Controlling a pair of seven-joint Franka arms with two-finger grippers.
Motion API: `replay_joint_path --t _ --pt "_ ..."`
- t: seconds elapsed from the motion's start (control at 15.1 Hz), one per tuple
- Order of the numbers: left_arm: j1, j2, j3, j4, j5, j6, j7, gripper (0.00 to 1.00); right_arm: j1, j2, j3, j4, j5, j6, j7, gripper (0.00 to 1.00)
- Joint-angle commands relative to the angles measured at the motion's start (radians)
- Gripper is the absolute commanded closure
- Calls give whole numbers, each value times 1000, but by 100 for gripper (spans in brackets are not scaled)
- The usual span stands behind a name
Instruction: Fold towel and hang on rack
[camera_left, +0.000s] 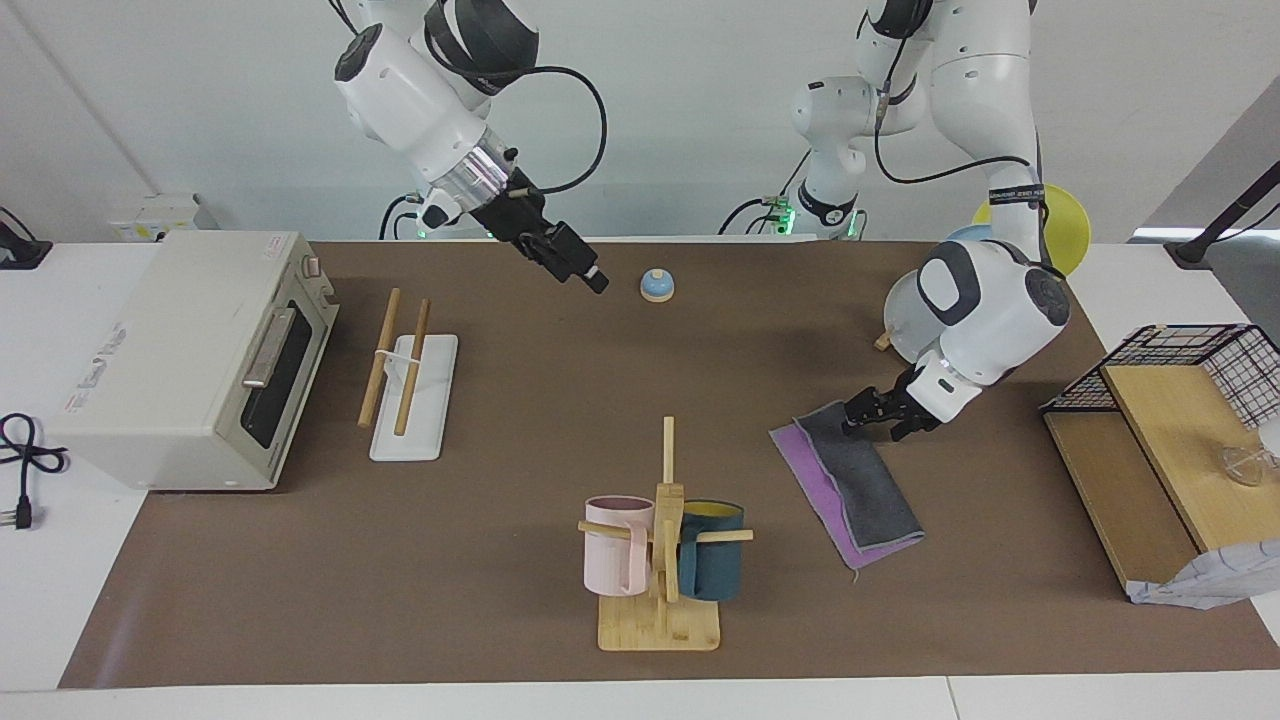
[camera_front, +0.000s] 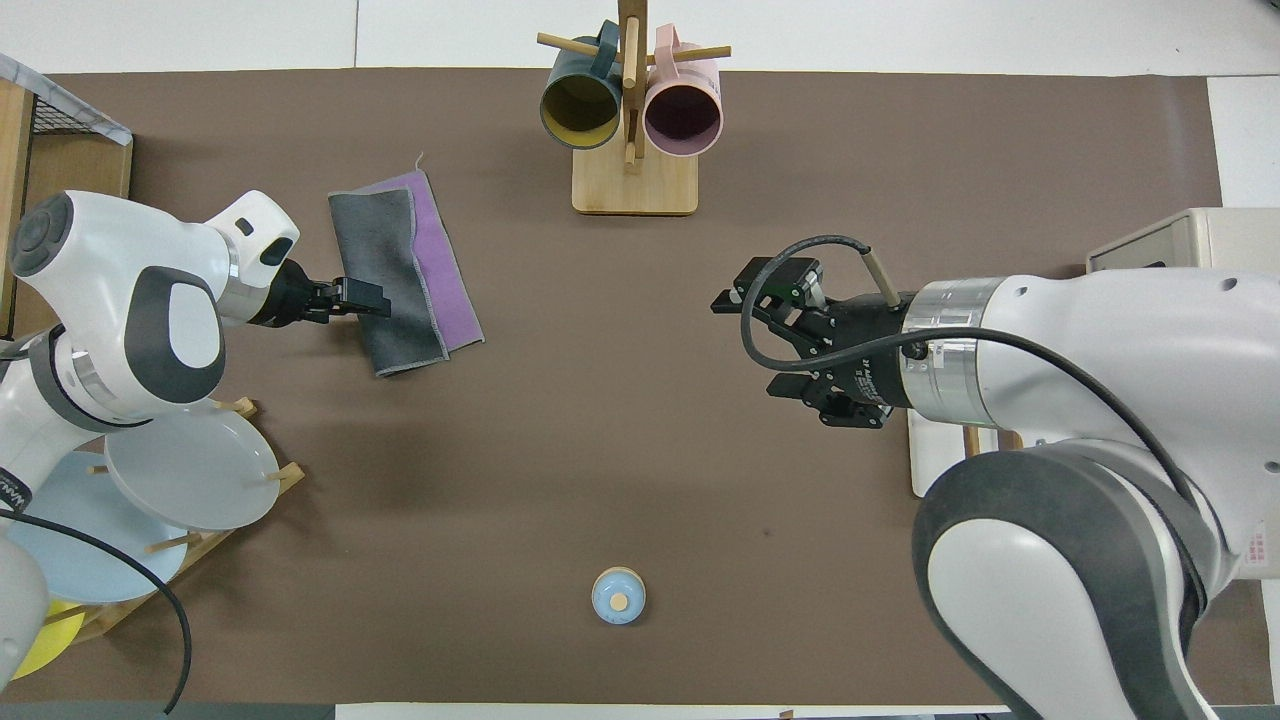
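The towel (camera_left: 862, 482) lies folded on the brown mat, its dark grey layer on top and a purple strip showing along one long side; it also shows in the overhead view (camera_front: 405, 272). My left gripper (camera_left: 858, 420) is low and points steeply down at the grey layer's edge on the left arm's side, at the end nearer the robots, touching it (camera_front: 365, 298). The rack (camera_left: 408, 378), two wooden rods on a white base, stands in front of the oven; my right arm hides most of it in the overhead view (camera_front: 925, 465). My right gripper (camera_left: 582, 268) is open and empty in the air over the mat's middle (camera_front: 757, 340).
A toaster oven (camera_left: 190, 360) stands at the right arm's end. A mug tree (camera_left: 665, 540) with two mugs is at the mat's edge farthest from the robots. A small bell (camera_left: 657, 286) sits near the robots. A plate stand (camera_front: 190, 470) and a wooden shelf (camera_left: 1160, 440) are at the left arm's end.
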Motion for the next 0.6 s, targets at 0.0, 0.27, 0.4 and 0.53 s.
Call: replay_joint_path --t 0.0,0.27,0.4,0.53 --pt "-10 0 -4 -50 -35 79 18 9 -9 -23 1 -28 26 20 9 0" --pt "-11 1 -4 -52 -44 81 18 26 -8 -17 1 -28 119 39 115 0" --pt "-11 7 -4 -52 -44 82 18 34 23 -6 1 -21 211 72 248 0" --pt "-11 9 -4 -53 -44 82 18 42 40 5 1 -13 230 115 332 0"
